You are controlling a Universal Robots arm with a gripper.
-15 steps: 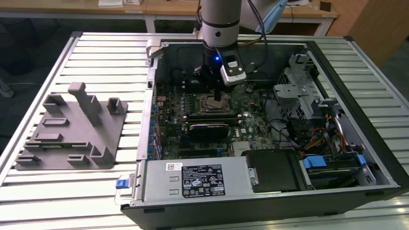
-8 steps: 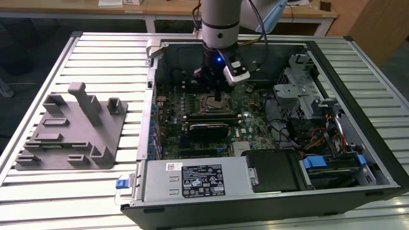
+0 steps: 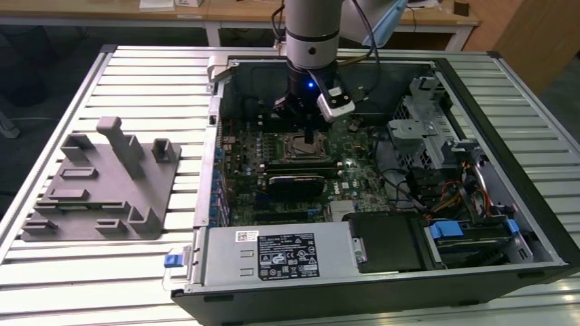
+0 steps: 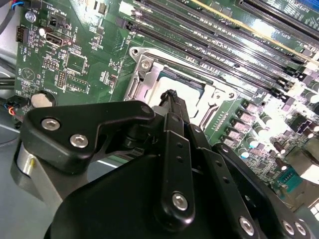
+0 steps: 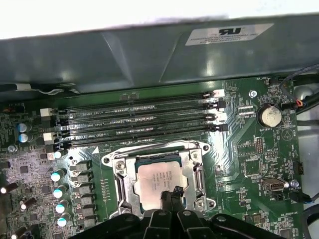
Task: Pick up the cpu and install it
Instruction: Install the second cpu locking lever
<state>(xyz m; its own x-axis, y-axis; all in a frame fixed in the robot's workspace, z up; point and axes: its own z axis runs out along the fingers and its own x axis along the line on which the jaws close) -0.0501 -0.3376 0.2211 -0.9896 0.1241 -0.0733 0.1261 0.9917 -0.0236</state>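
Small square cpu (image 5: pixel 159 180) with pale silver-grey metal top lies flat inside the metal socket frame (image 5: pixel 119 179) on the green motherboard (image 5: pixel 259 164), apparently seated. Black gripper (image 5: pixel 170 196) sits directly above its near edge, fingers together, gripping nothing. Black memory slots (image 5: pixel 139 119) crowd one side; little room around.

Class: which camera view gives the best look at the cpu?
The first wrist view: the cpu lies face-up in its socket, the hand at its edge. The second wrist view hides most of it; the exterior view shows it tiny.
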